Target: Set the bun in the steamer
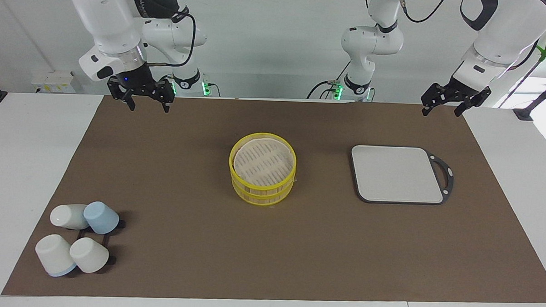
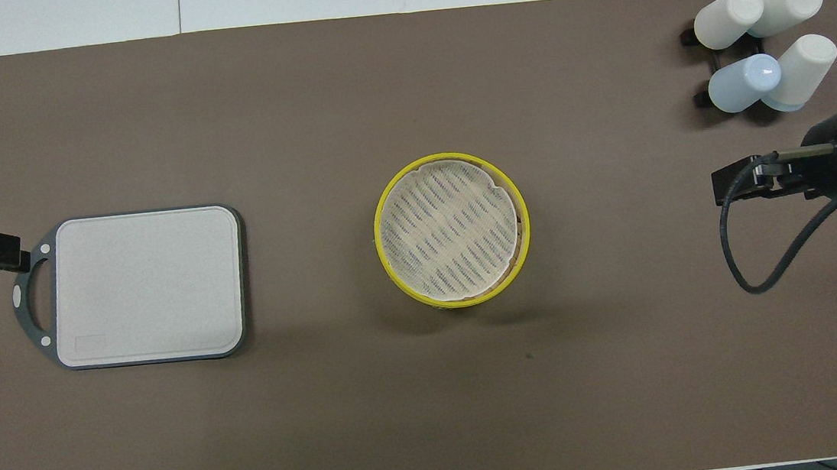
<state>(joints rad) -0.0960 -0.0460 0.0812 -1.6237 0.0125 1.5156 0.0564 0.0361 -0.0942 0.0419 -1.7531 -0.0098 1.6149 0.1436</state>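
The steamer [image 1: 262, 188] is a round two-tier basket with yellow rims, standing in the middle of the brown mat; it also shows in the overhead view [image 2: 459, 302]. Its pale slatted floor is bare. No bun shows in either view. My right gripper [image 1: 149, 106] hangs open and empty above the mat, toward the right arm's end; it also shows in the overhead view [image 2: 747, 182]. My left gripper [image 1: 441, 111] hangs open and empty above the mat at the left arm's end. The left arm waits; the right arm is moving.
A flat grey board with a black rim and handle [image 1: 397, 173] lies beside the steamer toward the left arm's end. Several white and blue cups [image 1: 79, 240] lie on a black rack at the right arm's end, farther from the robots.
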